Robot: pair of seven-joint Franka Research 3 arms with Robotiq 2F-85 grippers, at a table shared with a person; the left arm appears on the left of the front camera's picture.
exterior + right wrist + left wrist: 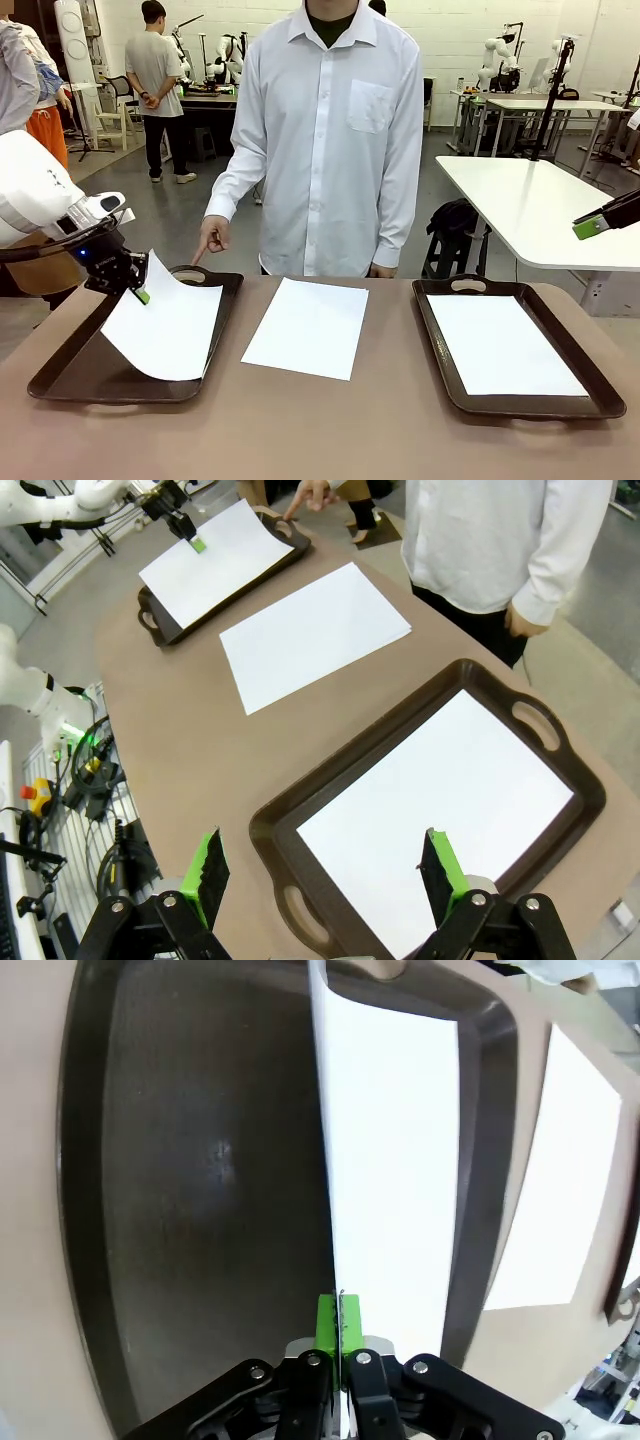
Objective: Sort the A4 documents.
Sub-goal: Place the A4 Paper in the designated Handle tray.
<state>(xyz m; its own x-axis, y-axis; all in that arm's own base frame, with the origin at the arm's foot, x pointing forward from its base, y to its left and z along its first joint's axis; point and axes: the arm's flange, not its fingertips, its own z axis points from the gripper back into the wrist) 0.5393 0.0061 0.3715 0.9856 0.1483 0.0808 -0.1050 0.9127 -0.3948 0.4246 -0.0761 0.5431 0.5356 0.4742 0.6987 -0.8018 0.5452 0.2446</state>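
My left gripper is shut on a long edge of one white A4 sheet. That sheet curls up from the left dark brown tray, its lower part resting in the tray. A second sheet lies flat on the table's middle. A third sheet lies flat inside the right tray. My right gripper hangs open high above the right tray, nothing between its fingers.
A person in a white shirt stands at the far edge; one hand points a finger down at the left tray's far handle. A white table stands behind at the right. Bare brown tabletop runs along the near edge.
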